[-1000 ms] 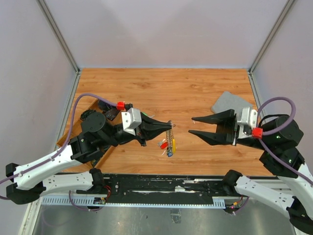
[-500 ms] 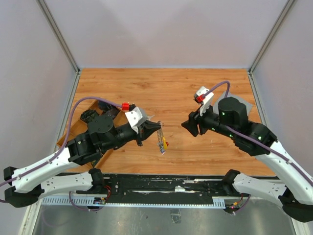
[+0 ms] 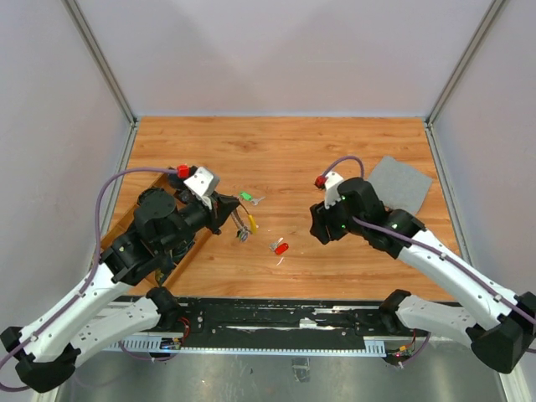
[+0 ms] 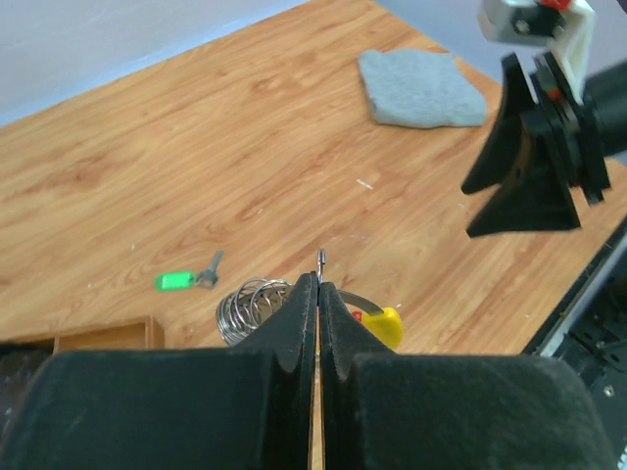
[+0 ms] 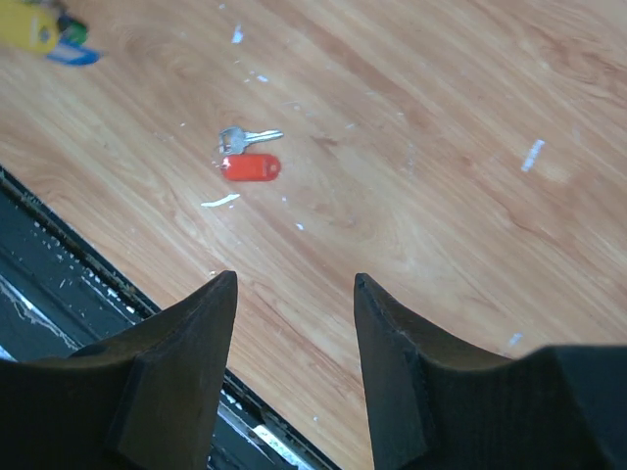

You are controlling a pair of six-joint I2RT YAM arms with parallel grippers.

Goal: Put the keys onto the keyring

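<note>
A wooden tray (image 4: 108, 336) is seen at the left edge of the desk (image 3: 285, 151), its contents largely hidden by the left arm. The left fingers (image 4: 294, 328) are pressed together, pinching the thin wire of the keyring (image 4: 247, 305), on which a yellow-headed key (image 4: 384, 325) is hung. A green-headed key (image 3: 246, 198) is left loose on the desk just beyond the ring. A red-headed key (image 5: 250, 166) lies apart from both, nearer the front edge. The right fingers (image 5: 186, 343) are spread wide and held over bare wood near the red key, with nothing gripped between them. A grey cloth square (image 3: 400, 179) is laid flat at the far right.
</note>
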